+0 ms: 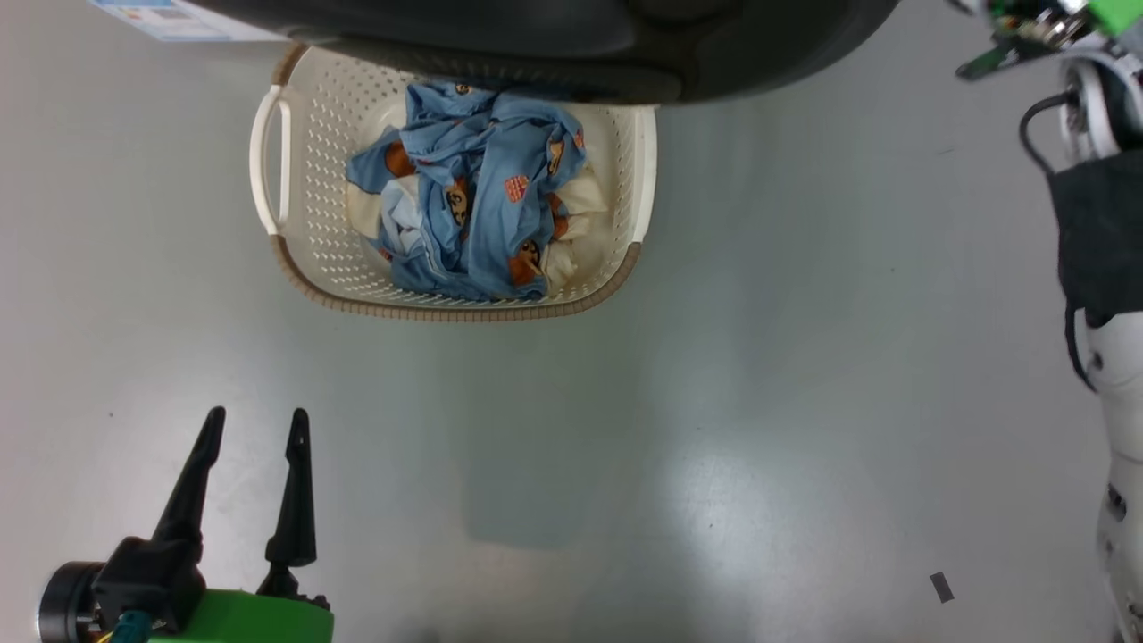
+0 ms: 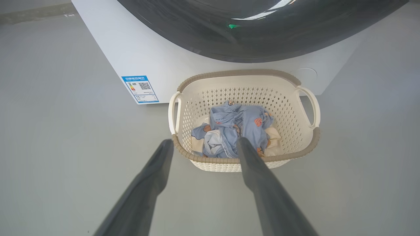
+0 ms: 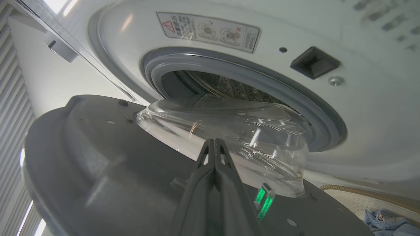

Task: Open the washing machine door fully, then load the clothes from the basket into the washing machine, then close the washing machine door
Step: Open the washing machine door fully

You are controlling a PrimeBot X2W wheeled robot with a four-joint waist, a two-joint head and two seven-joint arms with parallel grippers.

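Note:
The cream basket point(image 1: 464, 311) stands on the floor with the blue and cream clothes point(image 1: 482, 196) heaped inside. The black washing machine door point(image 1: 536, 36) hangs partly open over its far rim. My left gripper point(image 1: 257, 415) is open, low at the left, well short of the basket. From the left wrist, its fingers point(image 2: 259, 177) frame the basket point(image 2: 246, 73) and the clothes point(image 2: 236, 127). My right gripper point(image 3: 214, 141) is shut with nothing held, its tips at the door's inner face point(image 3: 98, 157) beside the glass bowl point(image 3: 229, 131). Behind it the washing machine point(image 3: 361, 114) shows its drum point(image 3: 223, 86).
Grey floor point(image 1: 714, 402) spreads wide around the basket. My right arm point(image 1: 1116, 375), pale with black wrapping, runs down the right edge. A blue label point(image 2: 140, 89) sits low on the machine's white front point(image 2: 157, 55). A black latch socket point(image 3: 313, 62) is beside the grey gasket point(image 3: 249, 75).

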